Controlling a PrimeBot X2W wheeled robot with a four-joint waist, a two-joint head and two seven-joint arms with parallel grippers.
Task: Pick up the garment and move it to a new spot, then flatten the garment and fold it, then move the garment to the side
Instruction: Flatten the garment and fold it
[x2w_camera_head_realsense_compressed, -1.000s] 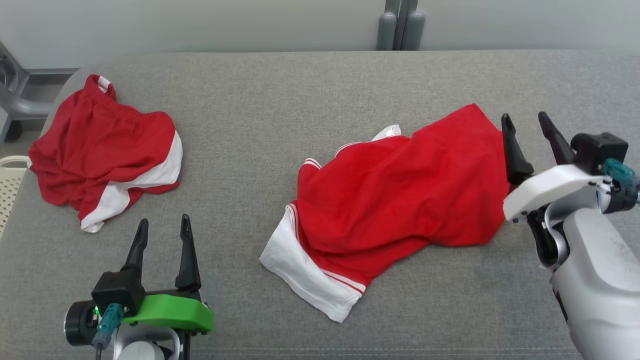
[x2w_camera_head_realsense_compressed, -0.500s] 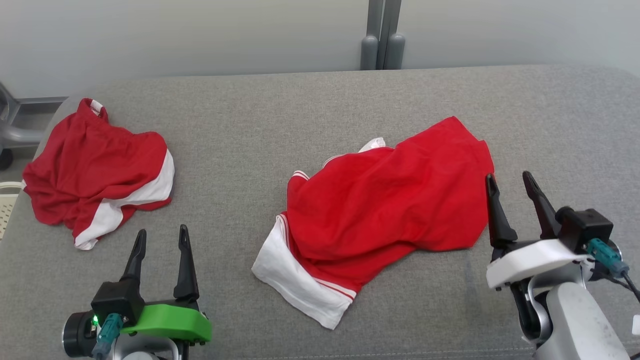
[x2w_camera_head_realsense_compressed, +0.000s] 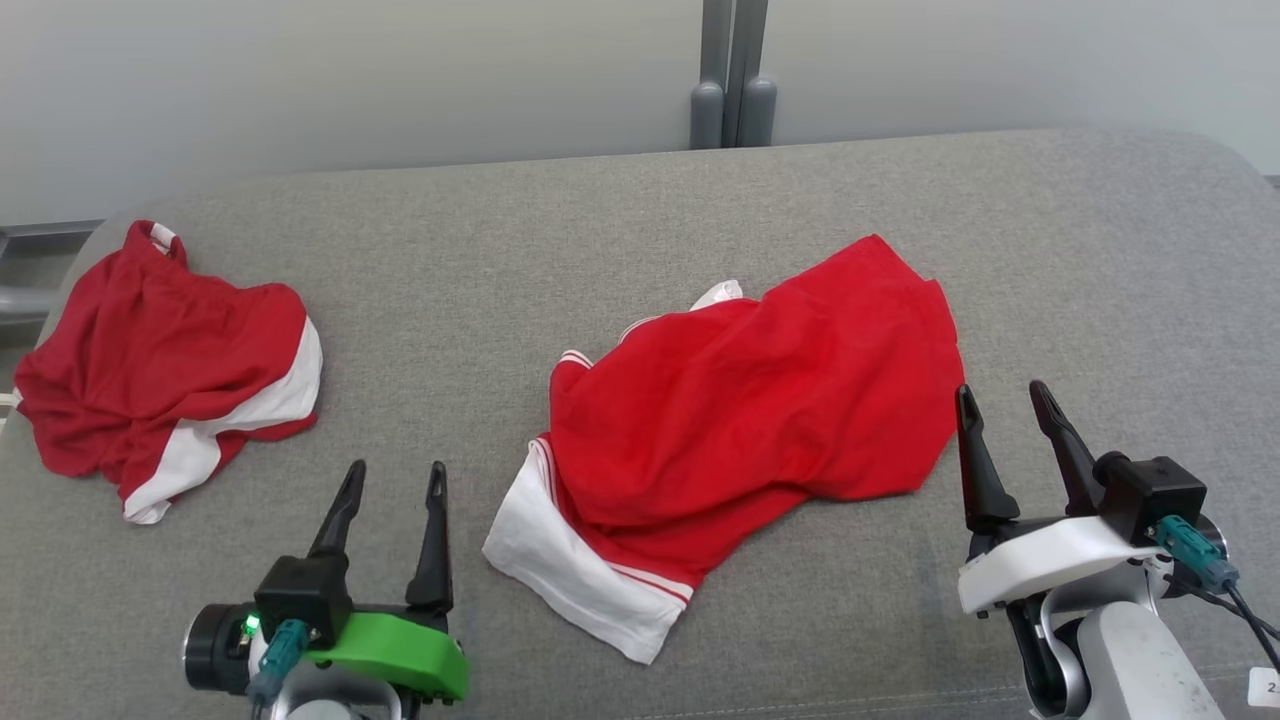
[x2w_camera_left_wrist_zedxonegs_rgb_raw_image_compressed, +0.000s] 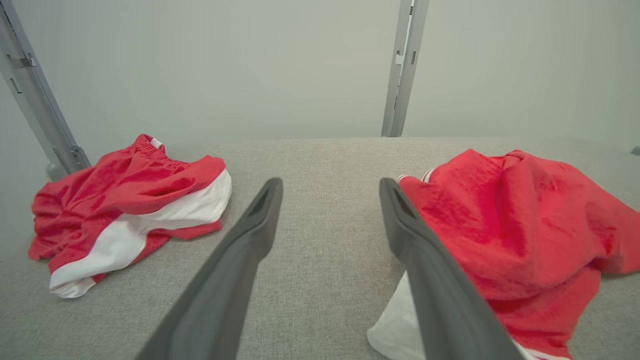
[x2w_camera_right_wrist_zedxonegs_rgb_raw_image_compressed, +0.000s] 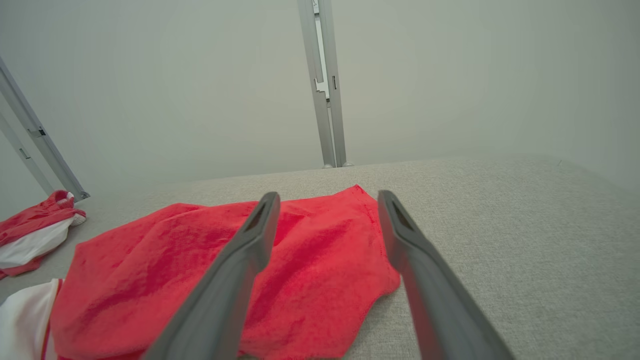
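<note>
The garment (x2w_camera_head_realsense_compressed: 750, 420), red shorts with white trim, lay crumpled at the middle of the grey worktop (x2w_camera_head_realsense_compressed: 450, 250), a little toward its right end. Its long axis ran on a slant: the white-banded end pointed at the worktop's near edge and leftward, and the plain red corner pointed at the far edge and rightward. A second garment (x2w_camera_head_realsense_compressed: 160, 370), also red and white, lay bunched at the worktop's left end, well apart from the first.

The left jaws stood wide open over the worktop's near edge, left of middle, holding nothing and touching neither garment. The right jaws were also spread wide and empty, over the near edge toward the worktop's right end; their inner finger (x2w_camera_head_realsense_compressed: 975, 460) stood just beside the garment's red hem, and whether it brushed the cloth I could not tell.

The left arm (x2w_camera_head_realsense_compressed: 400, 650) and the right arm (x2w_camera_head_realsense_compressed: 1130, 650) both sat low at the near edge, fingers aimed at the worktop's far edge.
</note>
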